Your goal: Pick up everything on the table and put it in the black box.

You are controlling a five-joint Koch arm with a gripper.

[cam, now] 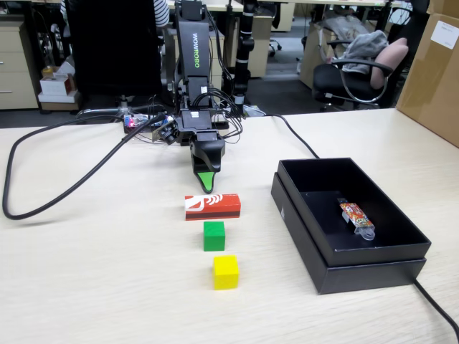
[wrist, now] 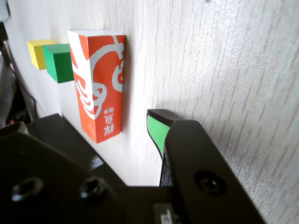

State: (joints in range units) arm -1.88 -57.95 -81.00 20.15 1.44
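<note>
The gripper (cam: 209,183) hung low over the table (cam: 93,287), its green-padded tip pointing down at the near side of the arm's base. Just in front of that tip, a little nearer the camera in the fixed view, lay the red box (cam: 212,206). Its long axis ran left to right across that view, square to the line along which the arm reached. The tip stood over the box's far long edge, apart from it and not touching.

Beyond the red box, in one straight row leading away from the arm, sat the green cube (cam: 214,236) and then the yellow cube (cam: 226,272), each clear of its neighbour. The red box was therefore the nearest of the three.

In the wrist view one green pad (wrist: 156,130) showed beside the dark housing, with the red box (wrist: 99,84) off to its left and both cubes farther on. The other jaw was visible at the left edge of that view, wide apart from the first, so the gripper was open. It held nothing.

The black box (cam: 308,222) stood to the right in the fixed view, well apart from the row, with a small orange packet (cam: 356,217) already inside.

A short reach forward would probably bring the jaws over the red box, and closing across its narrow width looked the likeliest grasp.
</note>
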